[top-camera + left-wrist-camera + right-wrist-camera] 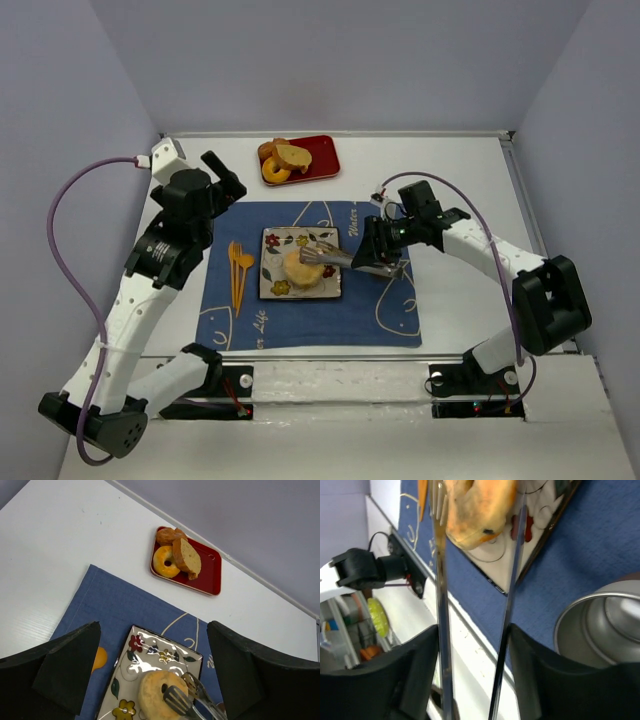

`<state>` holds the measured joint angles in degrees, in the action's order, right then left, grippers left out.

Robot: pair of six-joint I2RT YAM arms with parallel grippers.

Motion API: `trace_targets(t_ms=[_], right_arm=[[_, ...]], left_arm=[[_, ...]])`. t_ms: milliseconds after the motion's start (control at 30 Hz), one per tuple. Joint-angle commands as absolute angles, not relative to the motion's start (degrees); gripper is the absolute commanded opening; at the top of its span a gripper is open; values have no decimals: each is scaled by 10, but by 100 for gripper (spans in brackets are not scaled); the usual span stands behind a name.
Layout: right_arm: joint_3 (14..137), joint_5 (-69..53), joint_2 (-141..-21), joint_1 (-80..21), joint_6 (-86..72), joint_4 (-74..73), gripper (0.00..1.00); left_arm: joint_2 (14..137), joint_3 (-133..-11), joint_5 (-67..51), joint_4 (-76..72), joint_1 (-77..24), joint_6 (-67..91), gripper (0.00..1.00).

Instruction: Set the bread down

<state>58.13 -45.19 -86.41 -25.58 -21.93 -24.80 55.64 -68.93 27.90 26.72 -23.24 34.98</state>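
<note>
Blue mat [392, 312] reading "Water", "Life", bread [300, 268] on plate [273, 289], right pincer [474, 630] clamped on tongs [440, 580], left pincer [154, 629] apart

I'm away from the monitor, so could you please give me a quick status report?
Left gripper open, empty. Right gripper holds tongs, tips at bread. Bread on floral plate. Metal cup beside right gripper, off the plate.

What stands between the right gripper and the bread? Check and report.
Nothing blocks it. The right gripper holds the tongs, whose two arms flank the bread on the floral plate. Only the tongs themselves lie between gripper and bread.
</note>
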Motion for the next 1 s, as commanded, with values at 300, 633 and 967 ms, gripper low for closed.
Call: trace_targets(t_ms=[300,633,967], right_arm=[[692,-373,-865,-258,-209,-260,68],[744,-214,-804,-148,-238,-286,57],[635,238,-765,-31,-236,-279,58]], left_arm=[[528,-679,283,241,-237,343,99],[525,-675,293,240,-246,344,99],[523,-675,312,243,-255,345,99]])
